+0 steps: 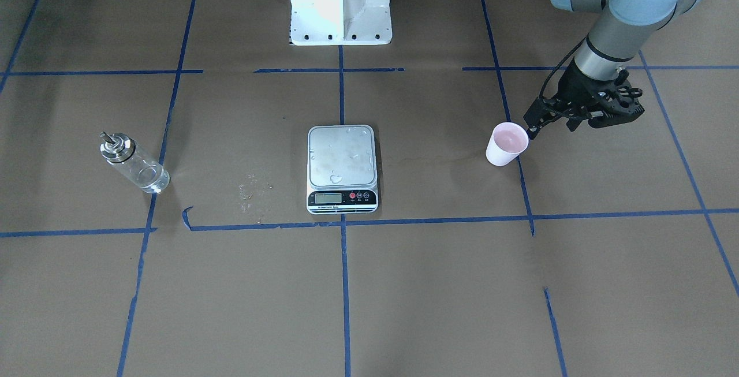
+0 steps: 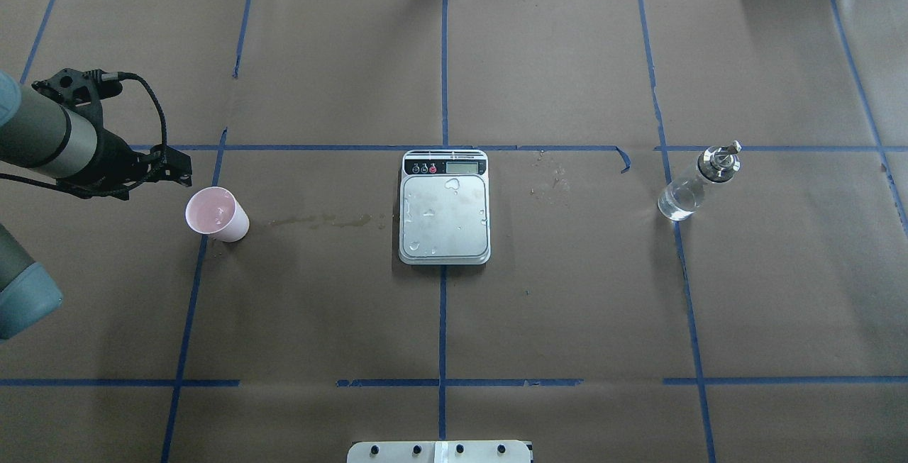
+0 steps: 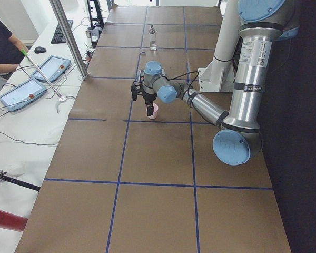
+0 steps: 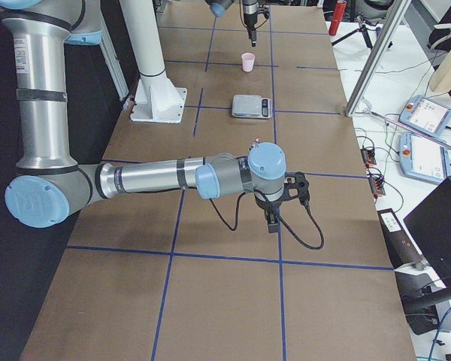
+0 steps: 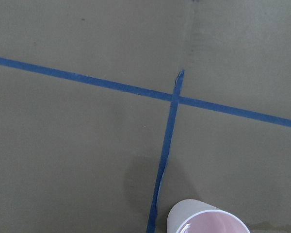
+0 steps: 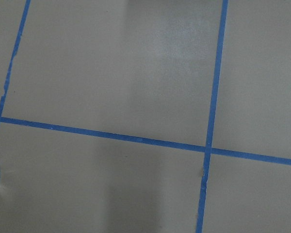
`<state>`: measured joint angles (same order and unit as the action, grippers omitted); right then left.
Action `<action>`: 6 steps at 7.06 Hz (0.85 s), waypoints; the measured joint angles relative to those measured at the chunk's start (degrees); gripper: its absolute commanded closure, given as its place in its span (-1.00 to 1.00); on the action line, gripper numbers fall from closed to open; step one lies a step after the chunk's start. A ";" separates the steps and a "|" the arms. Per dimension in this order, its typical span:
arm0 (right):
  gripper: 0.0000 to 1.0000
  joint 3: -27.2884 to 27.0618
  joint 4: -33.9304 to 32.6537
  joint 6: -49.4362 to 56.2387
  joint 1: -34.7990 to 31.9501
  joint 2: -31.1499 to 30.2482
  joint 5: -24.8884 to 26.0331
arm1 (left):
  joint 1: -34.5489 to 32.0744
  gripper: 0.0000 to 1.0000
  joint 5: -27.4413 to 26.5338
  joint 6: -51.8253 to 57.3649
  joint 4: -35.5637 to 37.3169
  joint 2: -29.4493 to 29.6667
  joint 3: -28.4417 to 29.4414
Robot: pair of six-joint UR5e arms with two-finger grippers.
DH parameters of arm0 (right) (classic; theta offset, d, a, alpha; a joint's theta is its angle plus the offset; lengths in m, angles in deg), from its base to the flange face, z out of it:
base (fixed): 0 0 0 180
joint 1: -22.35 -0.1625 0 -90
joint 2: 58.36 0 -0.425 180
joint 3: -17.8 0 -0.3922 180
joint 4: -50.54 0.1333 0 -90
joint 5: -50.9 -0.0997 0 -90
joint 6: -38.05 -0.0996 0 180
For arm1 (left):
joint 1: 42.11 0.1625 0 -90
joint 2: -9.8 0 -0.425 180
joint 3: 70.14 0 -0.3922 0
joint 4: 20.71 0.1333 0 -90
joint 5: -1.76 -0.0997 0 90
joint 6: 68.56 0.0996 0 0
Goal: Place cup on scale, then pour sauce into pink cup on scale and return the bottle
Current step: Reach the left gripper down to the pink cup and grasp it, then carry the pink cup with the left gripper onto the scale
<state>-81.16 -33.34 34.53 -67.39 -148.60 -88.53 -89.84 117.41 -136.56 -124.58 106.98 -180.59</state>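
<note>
The cup (image 1: 507, 145) stands upright on the brown paper on my left side, apart from the scale (image 1: 342, 157); it also shows in the overhead view (image 2: 216, 215) and at the bottom of the left wrist view (image 5: 208, 221). My left gripper (image 1: 530, 126) hangs just beside and above the cup's rim, empty, its fingers looking apart. The scale (image 2: 445, 215) sits at the table's middle with water drops on its platform. The bottle (image 2: 691, 186) stands upright far to my right with a little clear sauce in it. My right gripper (image 4: 272, 222) hovers low over bare paper; I cannot tell its state.
The white robot base (image 1: 340, 7) stands behind the scale. A damp streak (image 2: 323, 220) runs between cup and scale, and a speckled stain (image 2: 550, 179) lies between scale and bottle. A side table with tablets (image 3: 29, 89) and an operator runs along the far edge.
</note>
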 measured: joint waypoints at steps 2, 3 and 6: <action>-1.00 -0.07 0.03 0.00 0.00 0.19 0.03 | 1.24 -0.98 -0.21 -0.11 -0.36 0.32 1.64; -1.00 -0.11 0.03 0.02 0.00 0.33 0.04 | 1.80 -0.98 -0.19 0.00 -0.47 0.34 1.85; -1.00 -0.15 0.03 0.10 0.00 0.49 0.04 | 3.31 -0.98 -0.11 0.27 -0.76 0.57 2.36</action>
<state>-81.31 -33.31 34.64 -67.39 -148.11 -88.49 -86.53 117.30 -136.29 -125.34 107.56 -178.23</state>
